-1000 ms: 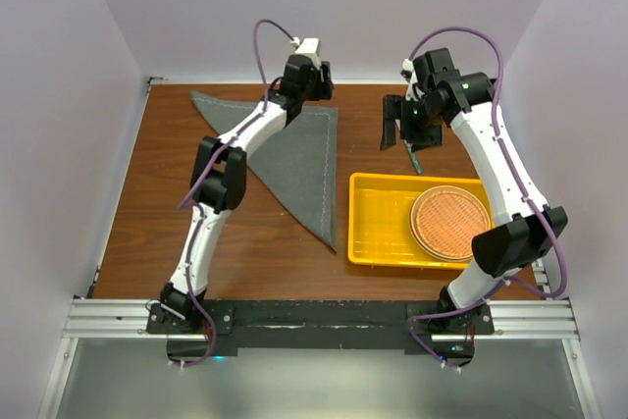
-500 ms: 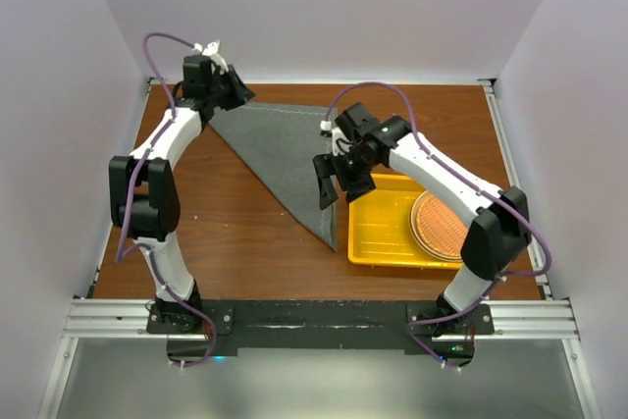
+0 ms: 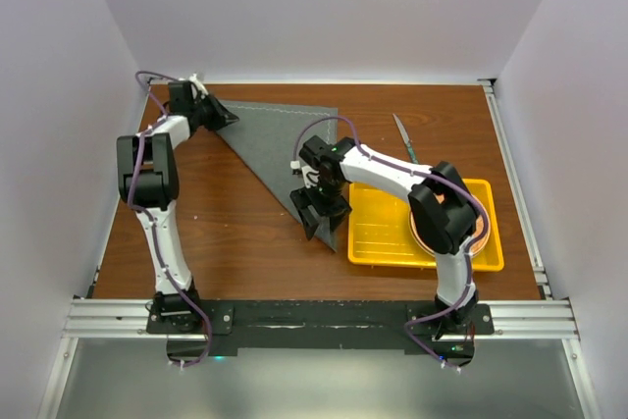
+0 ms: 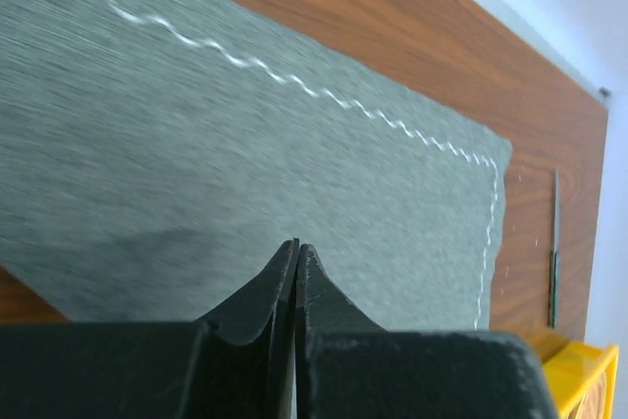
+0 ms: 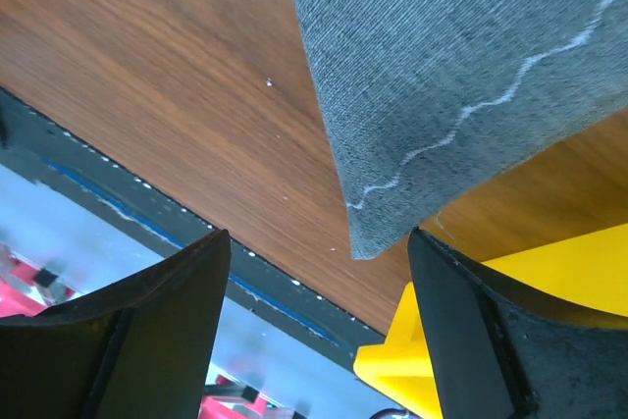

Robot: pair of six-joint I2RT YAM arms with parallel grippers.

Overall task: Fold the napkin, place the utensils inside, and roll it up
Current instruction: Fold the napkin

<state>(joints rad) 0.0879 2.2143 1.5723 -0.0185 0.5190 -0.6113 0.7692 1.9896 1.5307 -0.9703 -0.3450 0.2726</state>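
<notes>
Wood-grain counter [image 3: 235, 233] carries the napkin [image 3: 285, 144], folded into 1 triangle left of the yellow tray [image 3: 378, 242]. Left pincer [image 3: 221, 116] is closed at its far-left corner; we cannot confirm cloth is caught. Right pincer [image 3: 320, 211] stands open around the near tip. We advise closing it on both layers before lifting either corner.

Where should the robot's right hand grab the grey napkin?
Probably the near pointed tip of the napkin. It is narrow, lies flat on the table beside the yellow tray, and sits between the fingers of the open right gripper. Come down from above, one finger each side.
</notes>
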